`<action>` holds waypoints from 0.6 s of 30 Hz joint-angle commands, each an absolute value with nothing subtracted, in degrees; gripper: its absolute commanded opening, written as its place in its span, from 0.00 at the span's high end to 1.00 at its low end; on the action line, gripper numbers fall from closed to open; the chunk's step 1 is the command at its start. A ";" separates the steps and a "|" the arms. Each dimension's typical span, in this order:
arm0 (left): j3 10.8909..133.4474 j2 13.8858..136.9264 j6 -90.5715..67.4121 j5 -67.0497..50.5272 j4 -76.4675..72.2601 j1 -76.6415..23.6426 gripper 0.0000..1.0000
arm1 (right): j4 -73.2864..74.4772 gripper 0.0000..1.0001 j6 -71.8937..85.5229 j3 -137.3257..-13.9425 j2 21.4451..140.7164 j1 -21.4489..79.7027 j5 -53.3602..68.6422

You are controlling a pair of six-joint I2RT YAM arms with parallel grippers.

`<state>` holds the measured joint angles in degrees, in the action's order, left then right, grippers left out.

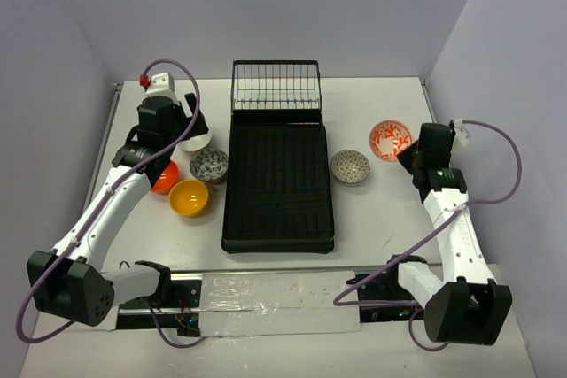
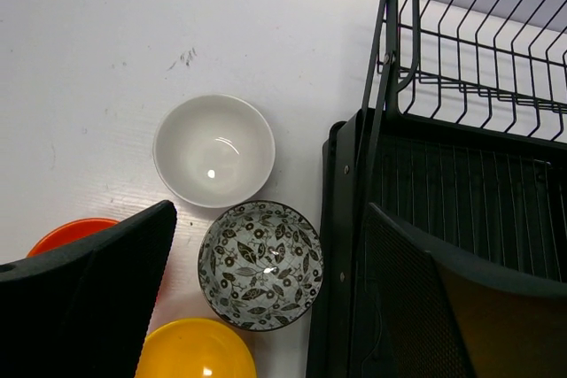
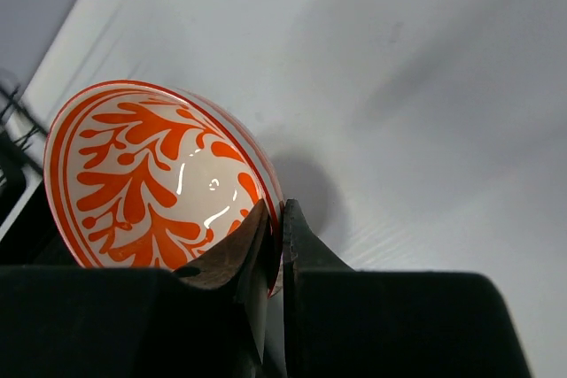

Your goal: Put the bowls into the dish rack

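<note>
Black dish rack [image 1: 279, 188] centre, yellow bowl [image 1: 189, 197] and speckled bowl [image 1: 209, 165] left, right hand [image 1: 407, 155] at red-patterned bowl [image 1: 388, 139]

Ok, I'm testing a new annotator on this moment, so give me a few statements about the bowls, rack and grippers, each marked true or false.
The right gripper pinches the rim of the red-on-white bowl. True.
The dish rack holds two bowls. False: no bowl shows in it.
The left gripper is open and holds nothing. True.
The white bowl sits inside the yellow bowl. False: each stands on the table by itself, apart.
The pinkish patterned bowl lies on the left arm's side of the rack. False: it is on the right arm's side.
</note>
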<state>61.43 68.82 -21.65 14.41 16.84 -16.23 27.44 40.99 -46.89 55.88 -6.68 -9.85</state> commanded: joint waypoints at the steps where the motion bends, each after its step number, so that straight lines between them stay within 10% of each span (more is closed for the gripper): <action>1: 61.08 66.10 -18.46 13.80 13.54 -16.61 0.09 | 25.84 1.00 37.10 -55.01 57.82 -2.47 -4.75; 18: 73.29 70.83 -4.49 0.44 16.26 -30.92 0.11 | 40.86 1.00 26.81 -88.15 80.15 18.72 3.42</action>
